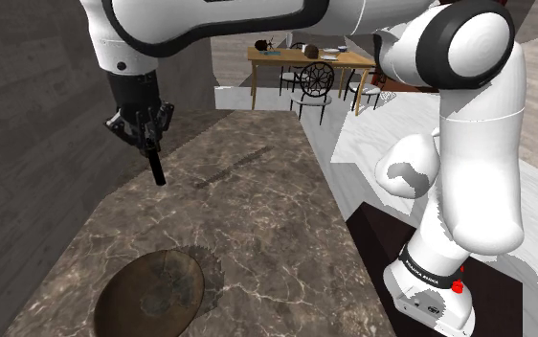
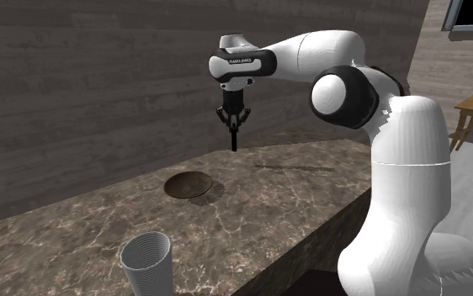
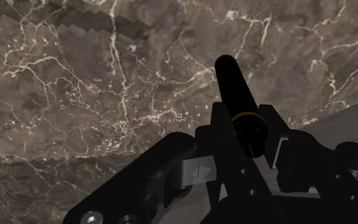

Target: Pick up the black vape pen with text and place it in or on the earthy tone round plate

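One brown round plate point(image 2: 188, 185) is lying on the marble counter point(image 2: 310, 181). Above it, toward the second exterior view's right, the tool point(image 2: 234, 128) is pinching a slim black vape pen point(image 2: 234, 141), which is hanging upright in the air. A thin yellow band point(image 3: 246, 116) is circling it, and its lettering cannot be read.

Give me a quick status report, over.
Gripper shut on black vape pen, held above stone counter. Brown round plate not yet reached. Ribbed cup stands apart.
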You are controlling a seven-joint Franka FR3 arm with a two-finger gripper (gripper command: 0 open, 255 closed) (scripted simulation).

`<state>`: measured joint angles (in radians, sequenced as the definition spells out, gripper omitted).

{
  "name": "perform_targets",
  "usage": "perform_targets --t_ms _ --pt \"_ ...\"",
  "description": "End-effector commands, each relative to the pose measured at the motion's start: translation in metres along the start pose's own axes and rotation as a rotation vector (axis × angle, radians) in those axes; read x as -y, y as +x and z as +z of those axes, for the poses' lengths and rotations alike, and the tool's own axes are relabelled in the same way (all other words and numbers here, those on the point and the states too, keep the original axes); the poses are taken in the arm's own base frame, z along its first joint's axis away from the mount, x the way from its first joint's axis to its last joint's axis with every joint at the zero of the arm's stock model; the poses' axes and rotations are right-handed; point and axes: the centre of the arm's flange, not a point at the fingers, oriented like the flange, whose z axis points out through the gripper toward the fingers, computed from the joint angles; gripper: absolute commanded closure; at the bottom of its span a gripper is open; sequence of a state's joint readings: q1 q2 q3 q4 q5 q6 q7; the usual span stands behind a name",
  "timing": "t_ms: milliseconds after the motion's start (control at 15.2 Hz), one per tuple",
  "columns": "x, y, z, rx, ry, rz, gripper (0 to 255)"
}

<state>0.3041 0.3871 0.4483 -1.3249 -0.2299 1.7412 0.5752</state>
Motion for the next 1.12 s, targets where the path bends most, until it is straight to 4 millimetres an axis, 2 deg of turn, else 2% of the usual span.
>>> perform_targets --t_ms 0,264,1056 --pt "0.0 0.001 -0.011 0.0 0.0 0.0 255" --pt "-0.001 0.002 -0.032 0.0 0.0 0.0 255" --pt "0.103 -0.112 -0.069 0.0 0.0 0.0 255"
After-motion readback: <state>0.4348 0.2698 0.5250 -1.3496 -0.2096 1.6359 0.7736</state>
